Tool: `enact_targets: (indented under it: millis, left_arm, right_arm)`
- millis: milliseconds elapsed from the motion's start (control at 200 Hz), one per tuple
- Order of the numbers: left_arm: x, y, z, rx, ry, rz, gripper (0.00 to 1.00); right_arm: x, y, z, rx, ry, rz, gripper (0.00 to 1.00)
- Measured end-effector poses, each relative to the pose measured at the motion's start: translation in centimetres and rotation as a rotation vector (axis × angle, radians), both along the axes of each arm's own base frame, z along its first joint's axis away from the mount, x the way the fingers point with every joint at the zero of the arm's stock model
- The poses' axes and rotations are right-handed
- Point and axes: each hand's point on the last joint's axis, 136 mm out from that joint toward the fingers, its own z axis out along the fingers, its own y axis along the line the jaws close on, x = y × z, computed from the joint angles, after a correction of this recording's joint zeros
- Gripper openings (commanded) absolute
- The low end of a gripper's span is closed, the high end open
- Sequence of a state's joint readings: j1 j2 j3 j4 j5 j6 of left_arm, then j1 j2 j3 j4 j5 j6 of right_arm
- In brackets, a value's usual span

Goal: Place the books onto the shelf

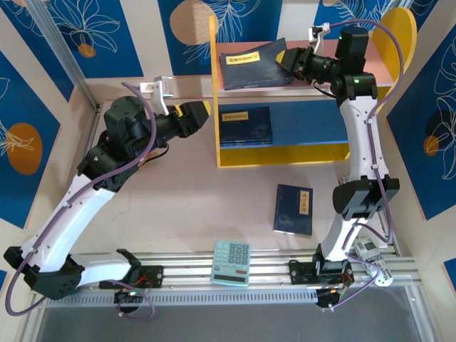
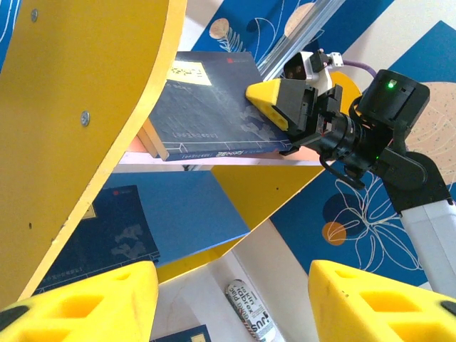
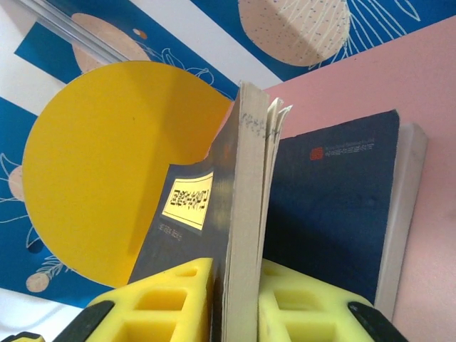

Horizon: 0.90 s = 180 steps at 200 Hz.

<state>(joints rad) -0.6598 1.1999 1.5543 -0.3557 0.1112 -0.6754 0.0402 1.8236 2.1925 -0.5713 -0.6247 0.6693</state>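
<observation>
The shelf [image 1: 285, 155] stands at the back, with a pink top board [image 1: 379, 71] and a blue lower board [image 1: 313, 121]. Two navy books lie on the top board, and my right gripper [image 1: 291, 63] is shut on the right edge of one. In the right wrist view the page edge [image 3: 246, 214] sits clamped between the yellow fingers of that gripper [image 3: 239, 267]. Another book [image 1: 244, 127] rests on the lower board. Another book [image 1: 294, 209] lies flat on the table. My left gripper [image 1: 196, 114] hovers open and holds nothing beside the shelf's left panel [image 2: 85, 107].
A mint-green calculator [image 1: 231, 262] sits at the near edge by the rail. A small printed cylinder [image 2: 249, 313] lies on the table near the shelf's front right corner. Patterned walls close in the table on three sides.
</observation>
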Motion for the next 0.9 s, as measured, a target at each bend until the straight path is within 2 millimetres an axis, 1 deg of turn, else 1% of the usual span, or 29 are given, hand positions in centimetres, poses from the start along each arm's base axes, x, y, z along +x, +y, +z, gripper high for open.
enact_targets:
  millis: [115,180,315,450,555,635,755,900]
  left_arm:
    - [-0.1,0.1,0.0,-0.004,0.001,0.001,0.58]
    - [-0.2,0.1,0.0,-0.005,0.0,0.0,0.58]
    - [-0.2,0.2,0.0,-0.005,-0.001,0.0,0.59]
    - [-0.2,0.2,0.1,-0.006,-0.002,0.001,0.58]
    - [-0.3,0.2,0.1,-0.007,-0.004,0.001,0.58]
    - [-0.3,0.2,0.1,-0.006,-0.004,0.001,0.58]
    - [-0.3,0.2,0.0,-0.004,-0.001,0.001,0.58]
    - [-0.3,0.2,-0.1,0.004,-0.002,0.0,0.59]
  right_arm:
    - [0.0,0.0,-0.1,-0.017,-0.007,-0.012,0.31]
    - [-0.1,-0.1,0.0,-0.025,-0.019,-0.013,0.38]
    - [-0.3,0.0,0.7,-0.043,-0.025,-0.009,0.45]
    - [0.6,-0.1,1.1,-0.07,-0.033,-0.009,0.49]
    - [1.0,-0.2,0.1,-0.099,-0.007,-0.013,0.52]
    - [0.9,-0.4,-0.3,-0.124,-0.006,-0.019,0.53]
    - [0.5,-0.8,-0.4,-0.163,-0.022,-0.033,0.55]
    - [-0.5,-1.2,-0.6,-0.215,-0.03,-0.047,0.56]
